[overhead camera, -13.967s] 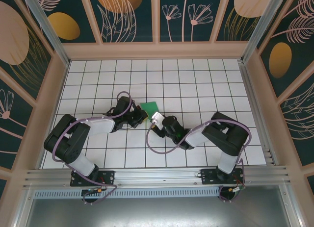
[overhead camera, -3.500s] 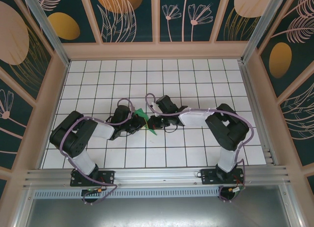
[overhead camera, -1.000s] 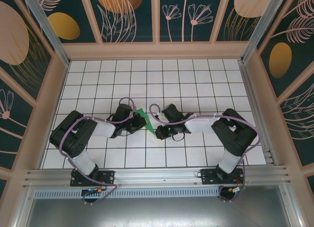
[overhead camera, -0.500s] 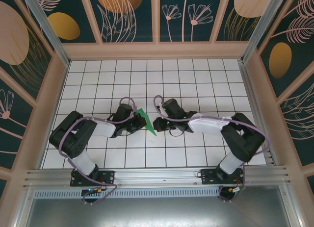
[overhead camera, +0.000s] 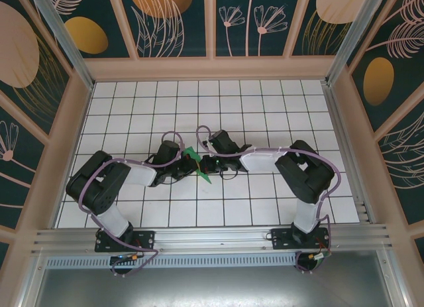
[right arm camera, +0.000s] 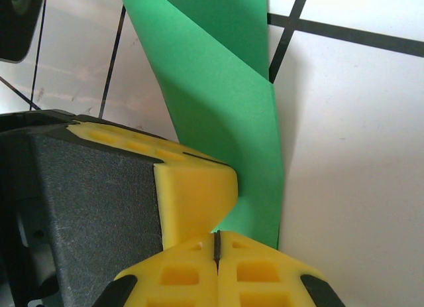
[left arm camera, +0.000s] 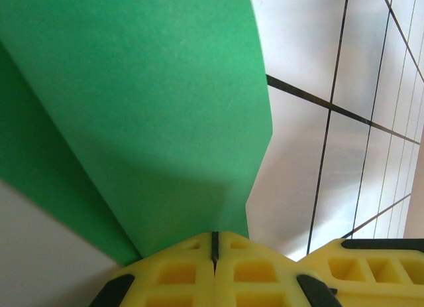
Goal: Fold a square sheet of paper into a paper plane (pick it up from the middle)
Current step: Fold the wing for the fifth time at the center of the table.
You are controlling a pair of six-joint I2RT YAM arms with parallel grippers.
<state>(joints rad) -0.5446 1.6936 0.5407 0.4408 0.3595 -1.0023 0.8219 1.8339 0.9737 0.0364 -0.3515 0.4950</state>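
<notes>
— At the centre of the table (overhead camera: 278,115), the left gripper (left arm camera: 213,244) is pinching the creased green paper (left arm camera: 146,108), crowding the right gripper (right arm camera: 216,244).
— That one is clenching shut against the paper; whether it is holding is unclear.

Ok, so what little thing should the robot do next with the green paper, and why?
Probably slide the shut right end effector along the fold to press it flat. The left end effector looks shut on the green paper, steadying it, and the flap curves instead of lying creased.
</notes>
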